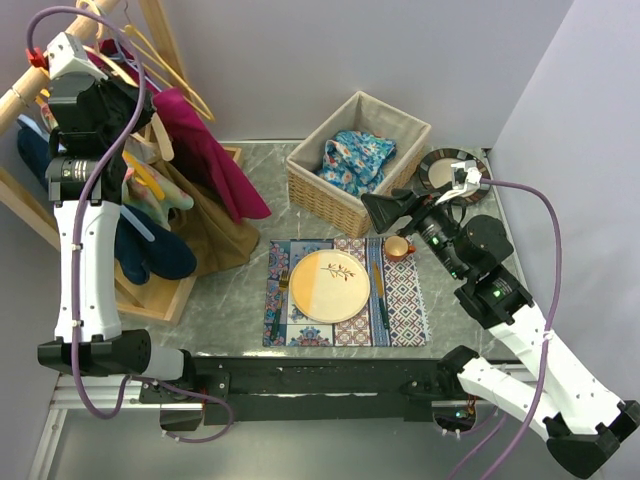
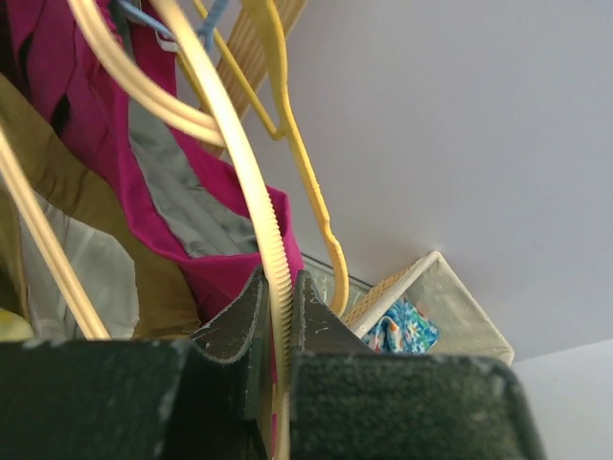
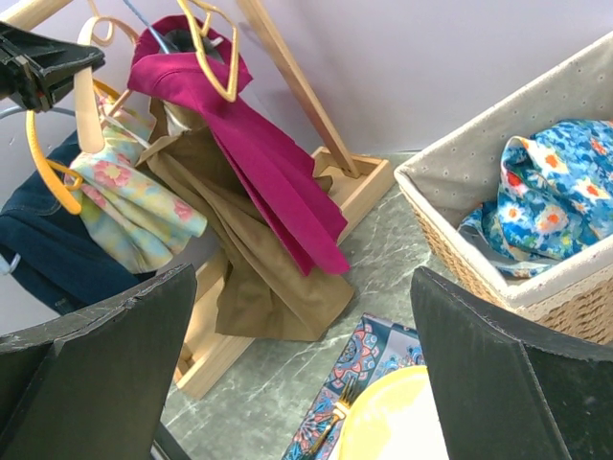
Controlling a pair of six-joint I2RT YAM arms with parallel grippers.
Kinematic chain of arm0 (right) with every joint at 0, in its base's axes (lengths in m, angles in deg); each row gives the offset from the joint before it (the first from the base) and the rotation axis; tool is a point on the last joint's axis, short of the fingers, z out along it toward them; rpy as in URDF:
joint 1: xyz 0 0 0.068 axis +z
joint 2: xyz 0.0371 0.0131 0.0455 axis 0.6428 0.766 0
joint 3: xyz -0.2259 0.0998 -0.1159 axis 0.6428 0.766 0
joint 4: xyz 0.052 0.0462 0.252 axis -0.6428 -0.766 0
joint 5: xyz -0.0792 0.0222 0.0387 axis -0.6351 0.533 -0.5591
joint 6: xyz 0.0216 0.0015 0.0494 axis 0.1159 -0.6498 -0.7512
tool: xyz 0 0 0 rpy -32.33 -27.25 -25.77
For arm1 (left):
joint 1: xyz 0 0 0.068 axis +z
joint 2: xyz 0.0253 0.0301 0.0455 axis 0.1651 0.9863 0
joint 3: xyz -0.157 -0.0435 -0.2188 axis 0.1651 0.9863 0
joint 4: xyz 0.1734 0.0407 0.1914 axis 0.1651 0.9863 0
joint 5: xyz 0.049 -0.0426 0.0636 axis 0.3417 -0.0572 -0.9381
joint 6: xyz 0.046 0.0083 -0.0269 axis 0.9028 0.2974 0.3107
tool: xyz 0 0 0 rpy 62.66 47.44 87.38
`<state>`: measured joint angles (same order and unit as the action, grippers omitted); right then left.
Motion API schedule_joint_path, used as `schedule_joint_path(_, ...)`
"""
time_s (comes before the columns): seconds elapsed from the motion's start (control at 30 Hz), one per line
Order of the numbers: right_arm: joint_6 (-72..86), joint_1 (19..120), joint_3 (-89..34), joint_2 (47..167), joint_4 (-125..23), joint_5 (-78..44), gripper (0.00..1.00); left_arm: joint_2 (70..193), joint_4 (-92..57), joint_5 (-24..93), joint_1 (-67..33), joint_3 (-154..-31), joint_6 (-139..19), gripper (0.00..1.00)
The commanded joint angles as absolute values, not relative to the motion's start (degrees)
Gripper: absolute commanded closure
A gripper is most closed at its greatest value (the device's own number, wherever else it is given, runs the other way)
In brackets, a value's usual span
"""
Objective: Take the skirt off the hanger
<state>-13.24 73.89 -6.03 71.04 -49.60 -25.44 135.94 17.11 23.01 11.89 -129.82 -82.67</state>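
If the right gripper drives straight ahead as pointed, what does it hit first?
Likely the brown garment low on the rack, basket off to the right. Depth is unclear; the right gripper might touch the table first.

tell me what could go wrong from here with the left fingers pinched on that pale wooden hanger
1. The left fingers clamp only a thin ridged bar of the pale wooden hanger, so it may slip or twist when pulled.
2. The magenta garment and other hangers crowd right beside it, so a pull could snag them and drag them along.
3. The right fingers are open near the basket, so there is no second hold if it swings.
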Motion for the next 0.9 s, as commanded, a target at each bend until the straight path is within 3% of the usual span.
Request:
schedule_joint_path(0.0,-13.02,74.28,-5.71,69.9,-46.97,-25.21,0.0,132.53,4.61,30.12,10.64,-135.76,-73.18,0.99)
schedule_joint_path(0.47,-13.46,74.28,-5.8,70.52,-46.7,-23.81,0.0,129.46,3.73,31.79,10.64,-133.05,-73.79,0.99)
schedule_joint_path(0.87,-13.99,74.19,-6.15,70.61,-46.35,-22.66,0.0,126.65,10.85,41.71,10.64,-134.1,-80.64,0.99)
